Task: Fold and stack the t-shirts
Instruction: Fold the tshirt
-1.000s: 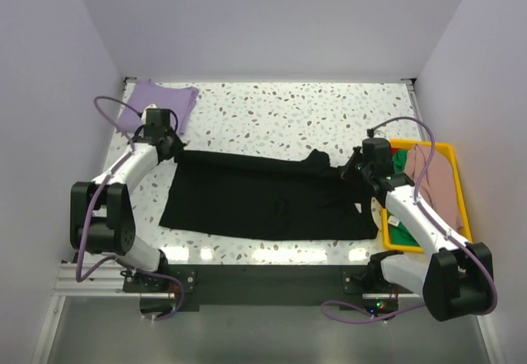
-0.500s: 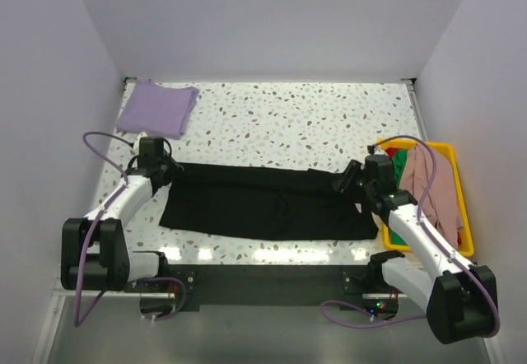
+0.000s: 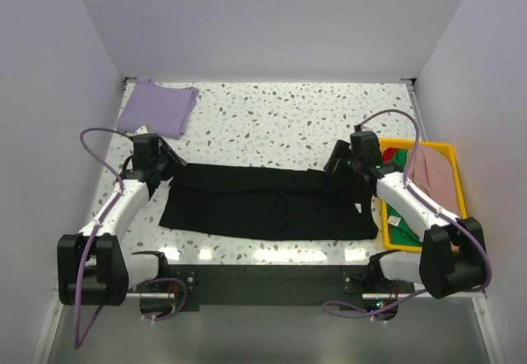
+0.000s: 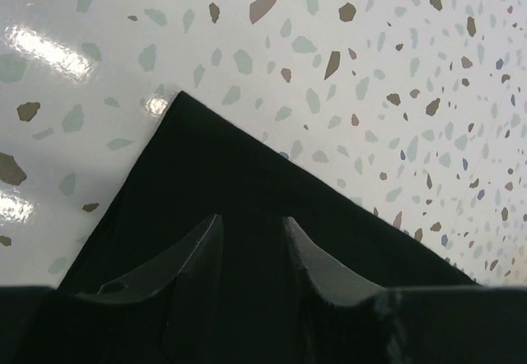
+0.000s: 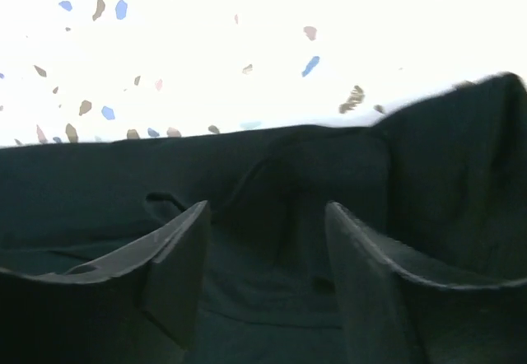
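Left tool (image 4: 251,226): we see it parted, empty, above black t-shirt (image 3: 263,207), 9 o'clock end.
Right tool (image 5: 265,209): parted, empty, 3 o'clock end.

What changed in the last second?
The left pincer and right pincer opened, letting go of the black t-shirt; its far edge now lies flat. Left drew back toward its base, right shifted left. The lavender t-shirt and yellow bin stayed put.
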Robot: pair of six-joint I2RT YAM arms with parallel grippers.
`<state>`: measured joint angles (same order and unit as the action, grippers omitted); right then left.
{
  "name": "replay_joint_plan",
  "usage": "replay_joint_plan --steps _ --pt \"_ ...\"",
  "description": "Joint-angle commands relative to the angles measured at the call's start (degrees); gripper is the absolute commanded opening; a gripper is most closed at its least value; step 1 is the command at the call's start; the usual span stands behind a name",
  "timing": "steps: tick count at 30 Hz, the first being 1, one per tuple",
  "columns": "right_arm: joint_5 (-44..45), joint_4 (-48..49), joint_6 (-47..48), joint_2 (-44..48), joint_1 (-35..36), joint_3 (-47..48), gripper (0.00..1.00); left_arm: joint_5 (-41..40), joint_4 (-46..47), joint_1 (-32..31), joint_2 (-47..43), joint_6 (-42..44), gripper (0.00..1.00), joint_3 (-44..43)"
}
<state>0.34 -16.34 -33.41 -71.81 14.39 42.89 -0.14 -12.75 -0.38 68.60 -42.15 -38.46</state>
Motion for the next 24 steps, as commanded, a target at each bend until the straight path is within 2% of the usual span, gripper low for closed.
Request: replay_joint_plan --steps 1,2,6,10,12,14,15,19,24 --pt "8.3 -0.4 2.9 -4.1 6.2 7.4 0.63 2.7 1.0 0.4 -1.2 3.0 0.40 -2.7" --pt "11.3 -0.9 3.3 -5.2 7.5 8.4 0.64 3.2 1.1 0.4 -1.1 3.2 0.40 -2.7" --pt "14.5 -0.7 2.9 -9.0 11.1 10.1 0.65 4.6 1.4 0.4 0.0 3.6 0.40 -2.4" --pt "16.4 -1.2 2.5 -11.1 12.6 10.0 0.61 4.8 2.4 0.3 0.5 3.1 0.40 -0.8" --pt "16.4 -1.0 2.2 -11.3 13.3 9.5 0.53 4.9 2.6 0.3 0.9 2.7 0.39 0.4" --pt "16.7 -0.9 1.8 -10.6 13.8 8.6 0.43 5.1 3.0 0.3 1.2 1.8 0.37 1.3" --pt "16.5 -1.0 1.5 -10.4 14.2 8.3 0.33 5.1 3.3 0.3 1.2 1.3 0.36 2.3" --pt "15.3 -1.3 0.5 -7.5 14.8 5.6 0.15 4.0 3.8 0.3 1.1 -1.3 0.31 5.0" --pt "12.7 -1.8 -1.0 -1.6 15.4 1.2 0.04 2.5 3.3 0.4 1.0 -3.2 0.30 7.1"
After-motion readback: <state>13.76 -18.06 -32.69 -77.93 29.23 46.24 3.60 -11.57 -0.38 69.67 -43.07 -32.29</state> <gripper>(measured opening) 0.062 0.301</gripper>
